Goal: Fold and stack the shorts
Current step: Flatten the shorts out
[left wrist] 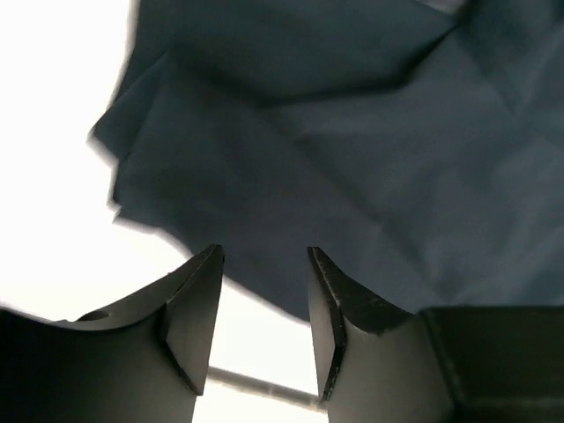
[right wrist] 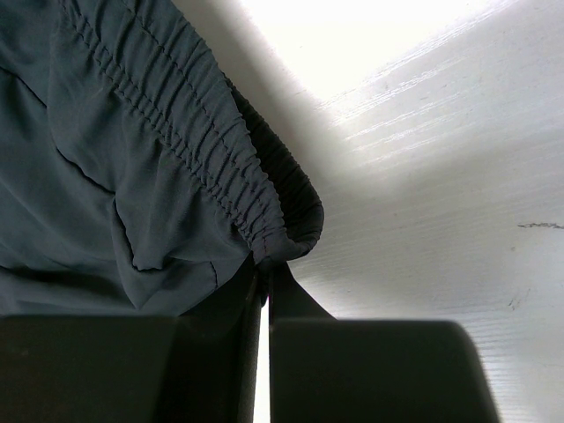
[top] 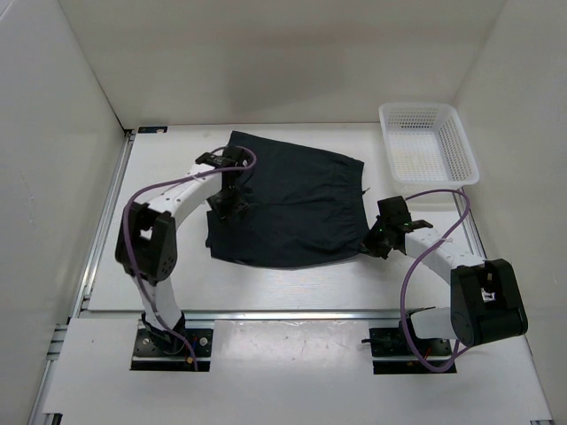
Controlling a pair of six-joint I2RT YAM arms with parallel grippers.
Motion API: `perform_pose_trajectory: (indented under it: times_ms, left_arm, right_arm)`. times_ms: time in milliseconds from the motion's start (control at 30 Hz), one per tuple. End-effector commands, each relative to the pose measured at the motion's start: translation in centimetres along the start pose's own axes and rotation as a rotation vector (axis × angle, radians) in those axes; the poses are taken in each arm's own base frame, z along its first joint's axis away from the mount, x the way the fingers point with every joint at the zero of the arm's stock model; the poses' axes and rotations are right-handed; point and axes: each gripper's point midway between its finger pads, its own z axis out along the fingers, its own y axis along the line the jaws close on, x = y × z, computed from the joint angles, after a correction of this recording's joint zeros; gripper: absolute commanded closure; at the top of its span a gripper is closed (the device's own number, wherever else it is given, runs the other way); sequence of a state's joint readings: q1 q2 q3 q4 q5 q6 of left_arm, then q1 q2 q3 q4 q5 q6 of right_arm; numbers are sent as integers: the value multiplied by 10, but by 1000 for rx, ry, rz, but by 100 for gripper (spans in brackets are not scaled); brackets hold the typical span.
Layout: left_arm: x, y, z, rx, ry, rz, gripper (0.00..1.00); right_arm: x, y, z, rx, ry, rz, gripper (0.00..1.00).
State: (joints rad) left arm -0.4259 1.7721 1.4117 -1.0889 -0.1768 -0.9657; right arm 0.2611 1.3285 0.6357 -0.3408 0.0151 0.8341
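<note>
Dark navy shorts (top: 297, 199) lie spread in the middle of the white table. My left gripper (top: 232, 205) hovers over their left edge, open and empty. In the left wrist view the fabric (left wrist: 352, 159) fills the top, and the gripper (left wrist: 264, 291) has a clear gap between its fingers over the hem. My right gripper (top: 376, 237) is at the shorts' near right corner. In the right wrist view it (right wrist: 264, 273) is shut on the corner of the gathered elastic waistband (right wrist: 229, 167).
A white plastic basket (top: 428, 142) stands at the back right of the table. White walls enclose the table on three sides. A metal rail (top: 106, 221) runs along the left edge.
</note>
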Motion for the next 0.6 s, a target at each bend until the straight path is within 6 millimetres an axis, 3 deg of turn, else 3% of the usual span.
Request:
perform_pose_trajectory:
  times_ms: [0,67,133,200,267,300,333,367,433,467,567]
  left_arm:
    - [-12,-19,17,-17,1,59,47]
    - [-20,-22,7,-43,-26,70,56]
    - [-25,-19,-3,-41,-60,56,78]
    - [-19,-3,-4,-66,-65,51,90]
    - [-20,16,-12,-74,-80,17,90]
    - [-7,30,-2,-88,-41,13,90]
    - [-4,37,-8,-63,-46,-3,90]
    - [8,56,3,-93,-12,-14,86]
    - [12,65,0,-50,-23,-50,72]
    - [21,78,9,-63,4,-66,50]
    - [16,83,17,-29,1,-96,41]
  right_arm:
    - [-5,5,-5,-21,-11,-6,100]
    - [-3,3,-5,-12,-3,-5,100]
    - [-5,5,-7,-21,-11,-6,100]
    - [-5,5,-7,-21,-11,-6,100]
    - [-5,4,-7,-21,-11,-15,100]
    - [-3,3,-5,-12,-3,-14,100]
    - [-3,3,-5,-12,-3,-14,100]
    - [-2,1,-3,-5,3,-14,100]
    - [-4,3,-3,-5,3,-23,100]
    - [-3,4,-1,-11,10,-23,100]
    - [-5,6,0,-12,10,-23,100]
